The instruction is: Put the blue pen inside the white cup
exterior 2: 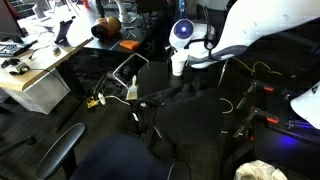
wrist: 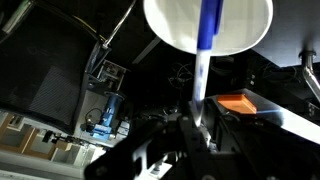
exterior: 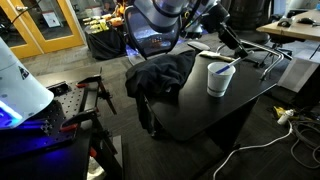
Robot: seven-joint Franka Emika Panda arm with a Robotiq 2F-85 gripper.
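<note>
The white cup (exterior: pixel 217 80) stands upright on the black table (exterior: pixel 240 100); it also shows in an exterior view (exterior 2: pixel 179 64). In the wrist view its round mouth (wrist: pixel 170 25) fills the top of the picture. My gripper (wrist: pixel 197 126) is opening around the pen (wrist: pixel 201 80), which has a pale barrel and a blue end. The blue end lies over the cup's mouth. In an exterior view the gripper (exterior: pixel 233 52) is right beside the cup's rim, and the pen (exterior: pixel 224 64) slants down toward the opening. I cannot tell how deep the tip reaches.
A dark cloth (exterior: pixel 160 75) lies heaped on the table beside the cup. Cables and a metal frame (exterior: pixel 268 55) sit at the table's far side. An orange object (wrist: pixel 240 101) lies on a desk beyond the table. A black stand (exterior: pixel 93 95) is off to the side.
</note>
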